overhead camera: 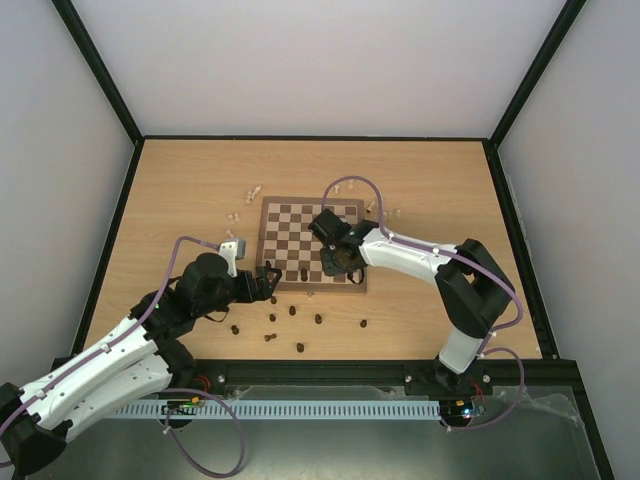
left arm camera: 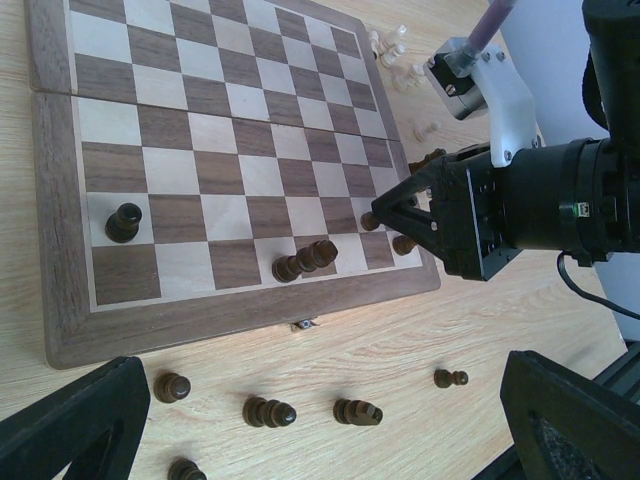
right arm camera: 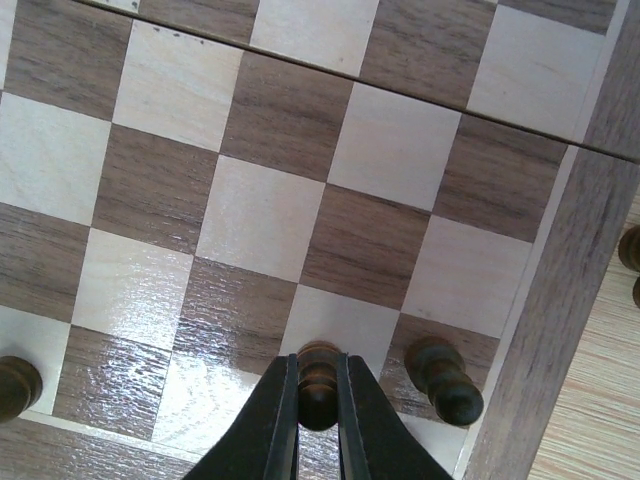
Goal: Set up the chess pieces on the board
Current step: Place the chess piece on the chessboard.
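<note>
The board (overhead camera: 290, 225) lies mid-table. My right gripper (right arm camera: 318, 400) is shut on a dark chess piece (right arm camera: 319, 380), held upright over a cream square in the board's second row from the near edge. Beside it a dark piece (right arm camera: 443, 378) stands on the dark edge square just beyond the corner one. The left wrist view shows this gripper (left arm camera: 400, 215) at the board's near right corner. It also shows dark pieces (left arm camera: 123, 221) standing on the board (left arm camera: 200, 130). My left gripper (left arm camera: 320, 440) is wide open above loose dark pieces (left arm camera: 268, 411) on the table, its fingers (left arm camera: 70, 420) holding nothing.
Several dark pieces (overhead camera: 293, 310) lie scattered on the tabletop between the board and the arm bases. Pale pieces sit off the board's far left corner (overhead camera: 252, 190) and far right corner (overhead camera: 393, 212). A black frame rims the table.
</note>
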`<move>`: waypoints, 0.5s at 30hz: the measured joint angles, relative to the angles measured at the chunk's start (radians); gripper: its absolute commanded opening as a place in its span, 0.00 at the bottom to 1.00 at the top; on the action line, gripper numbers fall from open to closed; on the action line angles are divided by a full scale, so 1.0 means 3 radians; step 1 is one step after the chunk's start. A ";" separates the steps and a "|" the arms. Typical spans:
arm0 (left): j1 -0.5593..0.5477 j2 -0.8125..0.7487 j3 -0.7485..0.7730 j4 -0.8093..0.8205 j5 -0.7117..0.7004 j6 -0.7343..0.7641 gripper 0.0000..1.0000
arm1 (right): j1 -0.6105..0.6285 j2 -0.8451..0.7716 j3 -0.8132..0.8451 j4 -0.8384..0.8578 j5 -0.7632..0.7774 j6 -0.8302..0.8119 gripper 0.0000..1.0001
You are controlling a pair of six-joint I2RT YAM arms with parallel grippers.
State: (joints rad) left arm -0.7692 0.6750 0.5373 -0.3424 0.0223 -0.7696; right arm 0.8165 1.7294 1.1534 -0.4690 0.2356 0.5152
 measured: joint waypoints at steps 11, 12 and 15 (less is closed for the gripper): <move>0.0000 0.0004 0.0000 0.0000 -0.0003 -0.0001 0.99 | -0.0045 0.0009 0.0003 0.0013 -0.0003 -0.0043 0.25; 0.0000 0.0004 0.0000 0.0000 -0.0003 -0.0001 0.99 | -0.0045 0.0009 0.0003 0.0013 -0.0003 -0.0050 0.30; 0.0000 0.0005 0.0000 -0.0001 -0.0004 -0.0001 0.99 | -0.0047 0.0009 0.0003 0.0015 -0.0032 -0.0061 0.35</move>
State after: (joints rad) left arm -0.7692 0.6765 0.5373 -0.3428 0.0212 -0.7700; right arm 0.8024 1.7321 1.1542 -0.4644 0.2260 0.4969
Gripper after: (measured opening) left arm 0.992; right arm 0.304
